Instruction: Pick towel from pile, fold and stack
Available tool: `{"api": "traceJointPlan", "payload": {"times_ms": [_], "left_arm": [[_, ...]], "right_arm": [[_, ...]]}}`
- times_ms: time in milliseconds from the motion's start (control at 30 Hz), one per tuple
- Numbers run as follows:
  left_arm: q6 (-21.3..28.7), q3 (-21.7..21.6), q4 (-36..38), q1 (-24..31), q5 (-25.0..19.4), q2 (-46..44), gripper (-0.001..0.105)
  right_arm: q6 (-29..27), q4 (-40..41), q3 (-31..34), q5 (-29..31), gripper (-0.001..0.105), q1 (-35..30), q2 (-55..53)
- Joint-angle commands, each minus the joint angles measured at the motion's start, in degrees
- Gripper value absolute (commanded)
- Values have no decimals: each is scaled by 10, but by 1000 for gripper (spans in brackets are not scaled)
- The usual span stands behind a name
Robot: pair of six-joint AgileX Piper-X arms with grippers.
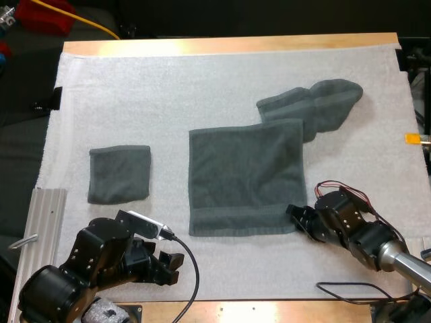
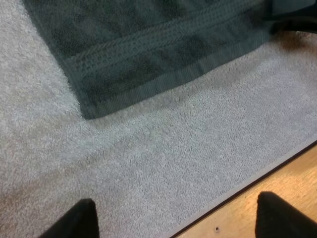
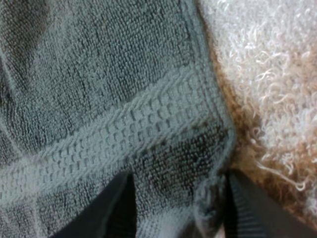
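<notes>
Black fingers (image 3: 116,210) of the right pincer (image 1: 295,217) stand apart astride the near right corner of the spread towel (image 1: 246,178). One rests on the woven band and the other sits at the hem, where the cloth bunches a little. The fabric between them lies flat, so this pincer reads as open, not yet pinching. In the high view it sits low in the frame, right of centre.

The left pincer (image 1: 168,264), at the lower left of the frame, is open too. Its fingers are wide apart over bare white mat (image 1: 222,81) near the worktop (image 2: 297,171) edge, short of the towel's near left corner.

Farther out, a folded towel (image 1: 119,175) lies left of centre, well apart from the spread one. The crumpled towel (image 1: 316,104) sits at upper right, touching the spread towel's far right corner.

Several things could go wrong from here:
- **Weak grip:** closing on only the bunched lip of hem may let the corner slip out on the lift.
- **Snagged mat:** a low grip may catch the mat's pile along with the cloth.
- **Skewed fold:** with one corner held and the left pincer off the cloth, the fold would likely skew.
- **Dragged pile:** pulling the far edge could drag the crumpled towel along.
</notes>
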Motion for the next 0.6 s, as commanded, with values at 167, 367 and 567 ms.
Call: {"api": "traceJointPlan", "payload": {"times_ms": [167, 367, 567], "left_arm": [[-4, -1, -2, -3, 3, -1, 63], [-4, 6, -17, -3, 3, -1, 63], [-36, 43, -80, -3, 7, -1, 63]], "right_arm": [[-1, 1, 1, 6, 2, -2, 1], [-34, 9, 1, 5, 1, -2, 1], [-65, 44, 1, 5, 1, -2, 1]]}}
